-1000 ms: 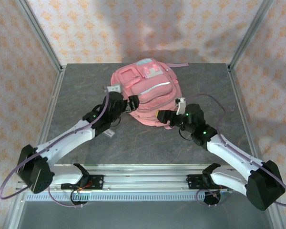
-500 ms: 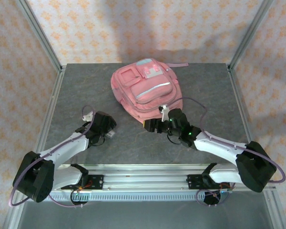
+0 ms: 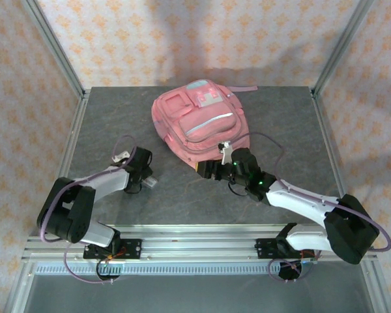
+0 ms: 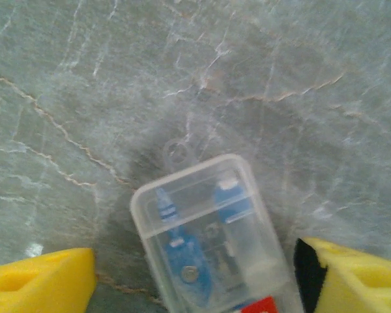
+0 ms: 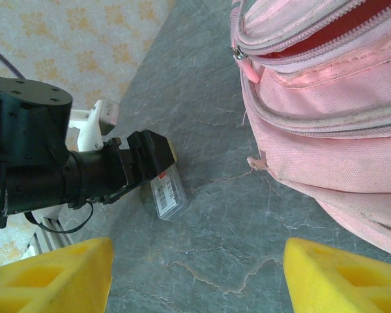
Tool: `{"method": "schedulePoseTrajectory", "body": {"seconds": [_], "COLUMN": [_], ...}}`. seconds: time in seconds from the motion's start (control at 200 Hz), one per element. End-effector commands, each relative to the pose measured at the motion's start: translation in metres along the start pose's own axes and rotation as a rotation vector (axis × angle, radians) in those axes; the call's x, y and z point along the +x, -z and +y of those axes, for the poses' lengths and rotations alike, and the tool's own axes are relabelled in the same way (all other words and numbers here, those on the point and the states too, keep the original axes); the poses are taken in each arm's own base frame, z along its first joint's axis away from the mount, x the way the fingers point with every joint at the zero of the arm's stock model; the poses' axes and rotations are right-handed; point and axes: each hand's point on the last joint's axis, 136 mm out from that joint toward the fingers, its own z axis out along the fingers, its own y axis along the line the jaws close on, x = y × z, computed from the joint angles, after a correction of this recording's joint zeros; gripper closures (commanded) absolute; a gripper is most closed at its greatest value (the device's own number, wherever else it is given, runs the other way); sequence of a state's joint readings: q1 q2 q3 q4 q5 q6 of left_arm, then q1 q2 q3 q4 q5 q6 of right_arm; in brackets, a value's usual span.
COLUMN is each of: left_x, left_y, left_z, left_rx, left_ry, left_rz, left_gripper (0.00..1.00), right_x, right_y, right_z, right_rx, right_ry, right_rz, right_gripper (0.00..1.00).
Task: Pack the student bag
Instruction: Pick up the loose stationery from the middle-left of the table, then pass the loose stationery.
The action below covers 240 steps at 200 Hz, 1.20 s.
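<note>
Left fingers [image 4: 42,280] and right fingers [image 5: 52,274] stand apart; pink student bag [image 3: 199,124] has one zip [image 5: 313,52] open

Grey table [image 4: 182,65]; clear plastic case [image 4: 208,235] w/ blue insides lying btwn yellow fingers [image 4: 39,280]

Left arm sharply bent, left hand [image 3: 146,177] low over table, fingers apart. Right arm extended, right hand [image 3: 206,171] fingers spread, empty.

Grey veined surface [image 3: 117,117], papered walls [image 3: 182,39]
The peach floral walls stand beyond the right tool [image 3: 205,171]; aluminium posts [image 3: 55,47] flank them.
</note>
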State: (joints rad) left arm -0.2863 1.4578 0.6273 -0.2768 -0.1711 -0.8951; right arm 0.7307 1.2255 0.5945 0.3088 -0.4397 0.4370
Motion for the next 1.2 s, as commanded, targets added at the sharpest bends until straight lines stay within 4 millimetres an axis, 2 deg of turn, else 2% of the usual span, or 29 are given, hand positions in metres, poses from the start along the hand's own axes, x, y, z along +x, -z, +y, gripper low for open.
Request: {"method": "schedulePoseTrajectory", "body": {"seconds": [0.0, 0.035, 0.085, 0.22, 0.34, 0.435, 0.581, 0.716, 0.866, 0.991, 1.071, 1.196], "left_x": [-0.012, -0.009, -0.006, 0.0, -0.006, -0.02, -0.04, -0.049, -0.044, -0.034, -0.027, -0.013], "left_y": [-0.008, -0.009, -0.008, -0.003, 0.012, 0.032, 0.073, 0.116, 0.154, 0.172, 0.18, 0.179], "left_z": [-0.026, -0.028, -0.03, -0.033, -0.042, -0.053, -0.083, -0.118, -0.154, -0.174, -0.183, -0.191], "left_rx": [0.088, 0.103, 0.123, 0.172, 0.235, 0.286, 0.411, 0.506, 0.595, 0.629, 0.648, 0.653], "left_ry": [-0.004, -0.005, -0.006, -0.002, -0.002, 0.01, 0.008, -0.044, -0.11, -0.155, -0.179, -0.212], "left_rz": [-0.022, -0.012, 0.002, 0.023, 0.013, -0.015, -0.064, -0.098, -0.114, -0.112, -0.113, -0.093], "left_gripper": [0.33, 0.37, 0.49, 0.62, 0.64, 0.66, 0.67, 0.67, 0.66, 0.66, 0.66, 0.66], "right_x": [0.0, 0.001, 0.004, 0.009, 0.013, 0.016, 0.019, 0.012, 0.002, -0.007, -0.012, -0.015], "right_y": [-0.001, -0.003, -0.005, -0.011, -0.017, -0.02, -0.026, -0.029, -0.033, -0.032, -0.032, -0.034], "right_z": [-0.005, -0.006, -0.007, -0.009, -0.007, -0.001, 0.016, 0.034, 0.046, 0.049, 0.048, 0.044], "right_rx": [0.015, 0.019, 0.017, 0.015, 0.002, -0.029, -0.113, -0.183, -0.219, -0.223, -0.218, -0.196], "right_ry": [-0.013, -0.016, -0.021, -0.027, -0.028, -0.026, -0.026, -0.029, -0.037, -0.051, -0.069, -0.09], "right_rz": [-0.021, -0.015, -0.005, 0.013, 0.043, 0.071, 0.116, 0.124, 0.114, 0.071, 0.046, 0.028], "right_gripper": [0.31, 0.32, 0.32, 0.32, 0.34, 0.36, 0.38, 0.36, 0.34, 0.33, 0.33, 0.33]}}
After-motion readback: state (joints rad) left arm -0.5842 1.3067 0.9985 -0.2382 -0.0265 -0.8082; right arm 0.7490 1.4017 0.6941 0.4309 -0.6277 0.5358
